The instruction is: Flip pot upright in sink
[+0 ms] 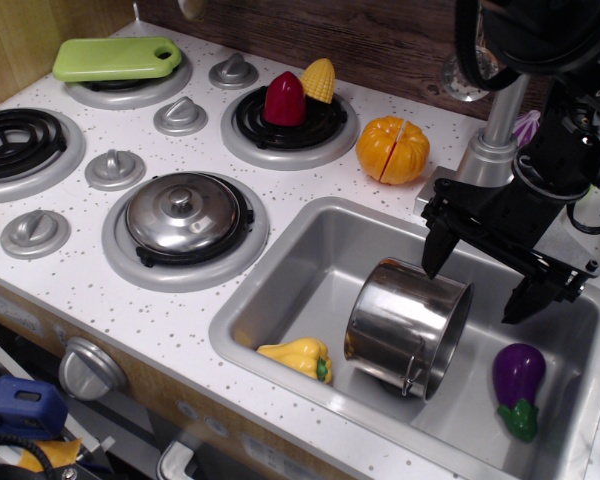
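- Sole view, overhead and oblique: the pot (405,328) lies on its side inside the sink (310,262), resting on the basin floor near the middle.
- Orientation: its long axis runs roughly level, tilted slightly, with the open mouth facing right and a little toward the viewer, and the closed base facing left toward the stove side. A small loop handle shows low on the rim edge.
- Neighbours in the basin: a yellow pepper (298,358) lies just beside the pot's base on the front left; a purple eggplant (518,376) lies apart on the right.
- The gripper (477,284) hangs above the pot's upper right rim, jaws spread wide, one finger over the rim's back edge and the other out past the mouth. It grips nothing; whether a finger touches the rim cannot be settled from this angle.
- Step in hand, as judged: approach for the grasp. The pot is not yet upright.
- Next move, as judged: lower so one finger enters the mouth and the other stays outside the wall, pinch the rim, then lift and rotate until the base sits flat.
- Risk noted: the polished wall may slip or roll toward the pepper under a light pinch.
- Outside the sink: a steel lid (182,213) sits on a burner, untouched.
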Available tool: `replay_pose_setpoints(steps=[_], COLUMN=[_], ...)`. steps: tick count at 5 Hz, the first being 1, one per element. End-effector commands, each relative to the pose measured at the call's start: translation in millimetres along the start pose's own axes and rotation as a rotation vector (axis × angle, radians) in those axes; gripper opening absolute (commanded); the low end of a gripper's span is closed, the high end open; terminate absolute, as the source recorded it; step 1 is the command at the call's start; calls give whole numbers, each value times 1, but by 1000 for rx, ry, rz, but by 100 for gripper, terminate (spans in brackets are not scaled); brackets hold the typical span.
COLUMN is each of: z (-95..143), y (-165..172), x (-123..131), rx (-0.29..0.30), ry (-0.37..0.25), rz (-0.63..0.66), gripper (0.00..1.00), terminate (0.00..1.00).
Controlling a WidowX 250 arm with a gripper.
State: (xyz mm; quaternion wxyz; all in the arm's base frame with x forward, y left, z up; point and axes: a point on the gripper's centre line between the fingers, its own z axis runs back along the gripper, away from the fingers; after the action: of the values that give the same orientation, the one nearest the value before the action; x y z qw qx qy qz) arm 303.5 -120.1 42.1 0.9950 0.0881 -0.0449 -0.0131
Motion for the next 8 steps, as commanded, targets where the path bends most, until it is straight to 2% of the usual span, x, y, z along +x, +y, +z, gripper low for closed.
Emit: replay_pose_setpoints(steps=[1, 3, 4, 5, 6, 7, 8], z=[0, 0, -11, -24, -36, -42, -40], y=[0, 0, -6, -15, -18, -10, 1], x=[0, 0, -3, -5, -7, -9, -10], rx=[0, 109, 301, 408, 495, 571, 589], ry=[0, 46, 65, 59, 14, 0, -9], rz=[0, -120, -158, -146, -145, -185, -227], gripper=[100, 100, 100, 100, 100, 100, 100], terminate=[0, 0, 0, 0, 0, 0, 0])
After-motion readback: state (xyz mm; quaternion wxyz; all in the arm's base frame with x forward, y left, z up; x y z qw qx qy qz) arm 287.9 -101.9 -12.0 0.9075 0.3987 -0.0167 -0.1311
